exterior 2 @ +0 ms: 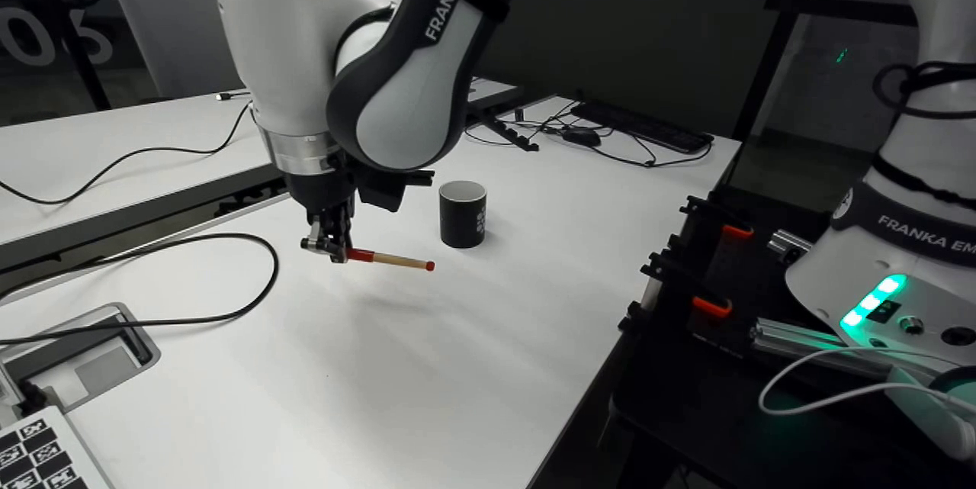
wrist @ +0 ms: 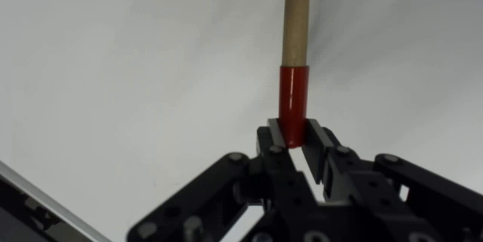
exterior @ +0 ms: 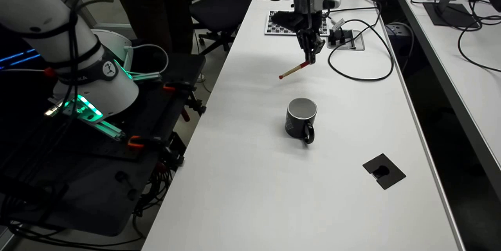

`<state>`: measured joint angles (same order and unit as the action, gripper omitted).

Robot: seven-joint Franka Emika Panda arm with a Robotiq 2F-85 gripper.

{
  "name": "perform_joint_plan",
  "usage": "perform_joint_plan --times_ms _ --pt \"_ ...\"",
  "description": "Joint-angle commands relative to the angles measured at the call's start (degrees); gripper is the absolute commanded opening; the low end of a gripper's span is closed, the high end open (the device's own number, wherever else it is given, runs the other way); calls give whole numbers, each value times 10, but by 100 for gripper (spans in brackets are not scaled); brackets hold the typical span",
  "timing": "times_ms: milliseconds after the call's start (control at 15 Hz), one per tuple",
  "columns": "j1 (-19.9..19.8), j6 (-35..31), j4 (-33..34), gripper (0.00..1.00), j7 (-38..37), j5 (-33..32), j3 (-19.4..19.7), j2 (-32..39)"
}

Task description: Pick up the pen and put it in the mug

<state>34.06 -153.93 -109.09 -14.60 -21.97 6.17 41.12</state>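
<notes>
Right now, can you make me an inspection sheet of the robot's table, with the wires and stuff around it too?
Surface: white table, nothing seen spilled on it.
Job's things: dark mug upright; pen held sideways, outside it.
Clutter: white-framed calibration board, black keyboard, computer mouse, black square plate.
Gripper: shut on the pen's longer red end.
Cables: black cable looped on the table.
Surroundings: office chair beside the table; second white table across a gap.

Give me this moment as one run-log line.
gripper: shut on pen; pen: held above table, outside mug; mug: upright on table; placement: not yet done
</notes>
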Motion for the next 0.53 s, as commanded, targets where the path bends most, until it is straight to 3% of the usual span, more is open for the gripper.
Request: perform_joint_plan --times_ms 0,267,467 --pt "45 -72 -50 5 -89 -56 60 -44" --pt "120 -183 -82 5 -176 -83 164 -50" --pt "187 -205 -105 5 -183 -54 242 -44"
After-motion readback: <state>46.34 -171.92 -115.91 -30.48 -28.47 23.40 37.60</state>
